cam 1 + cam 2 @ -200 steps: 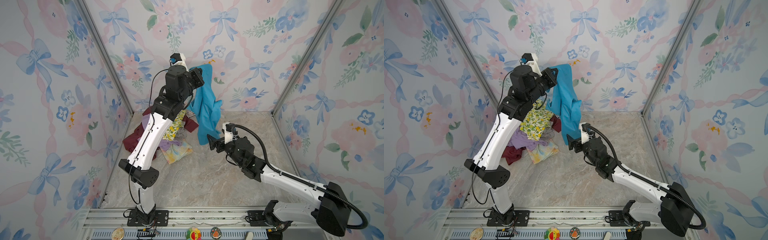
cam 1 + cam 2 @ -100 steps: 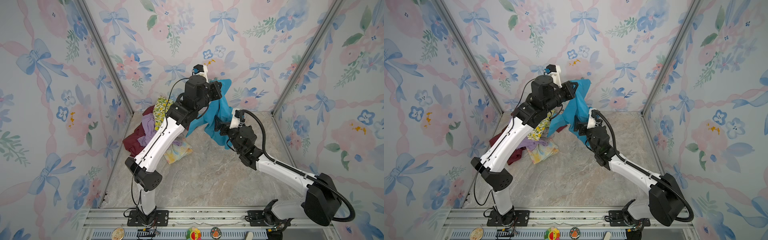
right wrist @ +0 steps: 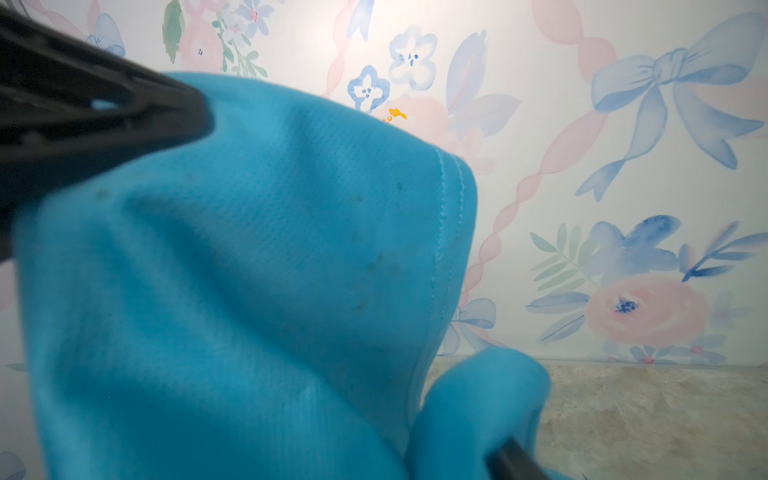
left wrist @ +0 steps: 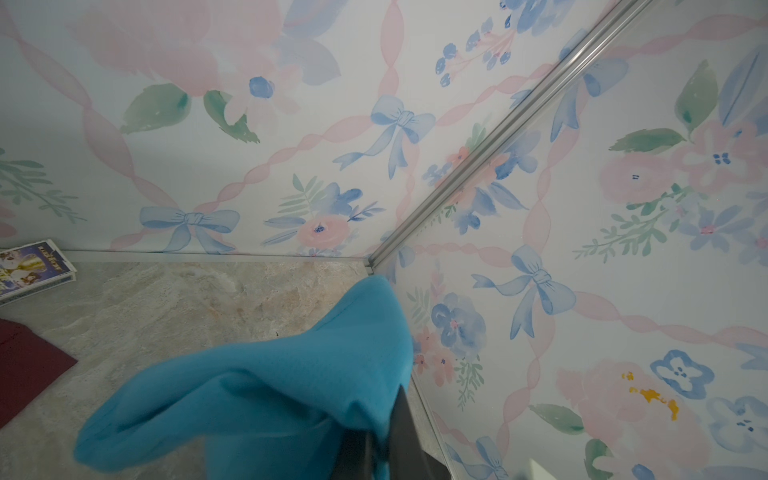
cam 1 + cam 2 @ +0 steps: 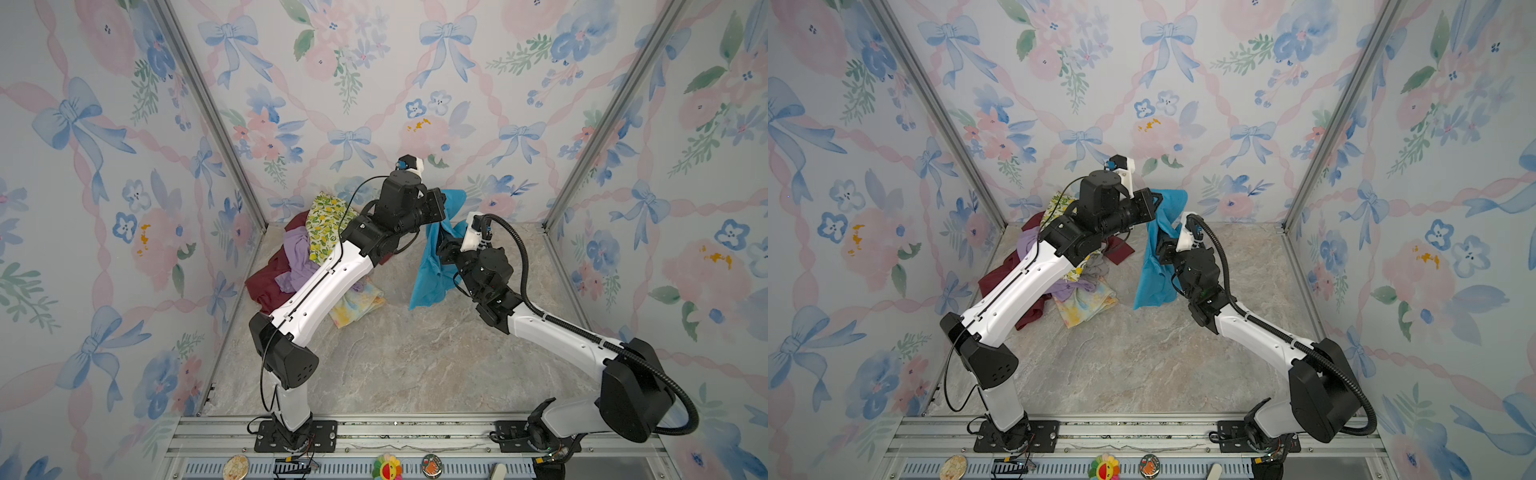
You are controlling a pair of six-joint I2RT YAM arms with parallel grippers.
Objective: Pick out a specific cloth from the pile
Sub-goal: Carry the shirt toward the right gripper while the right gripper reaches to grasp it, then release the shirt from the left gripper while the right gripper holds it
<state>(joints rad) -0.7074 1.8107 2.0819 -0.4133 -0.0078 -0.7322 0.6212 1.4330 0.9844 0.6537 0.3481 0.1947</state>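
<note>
Near edge: rail point(image 5: 395, 432) with both arm bases bolted on, small trinkets point(image 5: 386, 464) in front of it. Marble table point(image 5: 395, 365) runs back from there.

Next back, left side: the pile point(image 5: 299, 266). Tie-dye cloth point(image 5: 357, 305) lies flat at its front and maroon cloth point(image 5: 264, 286) spreads to the left. Lavender cloth point(image 5: 297, 257) sits on top, and lemon-print cloth point(image 5: 326, 222) is at the rear by the back wall. The left forearm crosses over the pile and hides its middle. A grey scrap point(image 5: 1097, 266) shows in a top view beside the lavender.

Right of the pile, with marble between them: the turquoise cloth point(image 5: 430, 276), off the heap and hanging as a long drape in both top views. Its lower corner is down near the table; I can't tell whether it touches.

Right gripper point(image 5: 444, 249) is pushed into the drape about halfway up. On the right wrist camera the cloth point(image 3: 249, 270) fills the left and middle of the view and both fingers show. I can't tell whether it's clamped or just resting against the fabric.

Farther back and higher: left gripper point(image 5: 444, 203) is clenched on the cloth's top edge and carries its weight. Left wrist camera shows the cloth point(image 4: 270, 386) bunched right at the finger point(image 4: 405, 436).

Farthest: floral back wall point(image 5: 374, 104). On the left wrist camera a printed box point(image 4: 33, 266) lies at its foot, near a maroon corner point(image 4: 29, 365).
</note>
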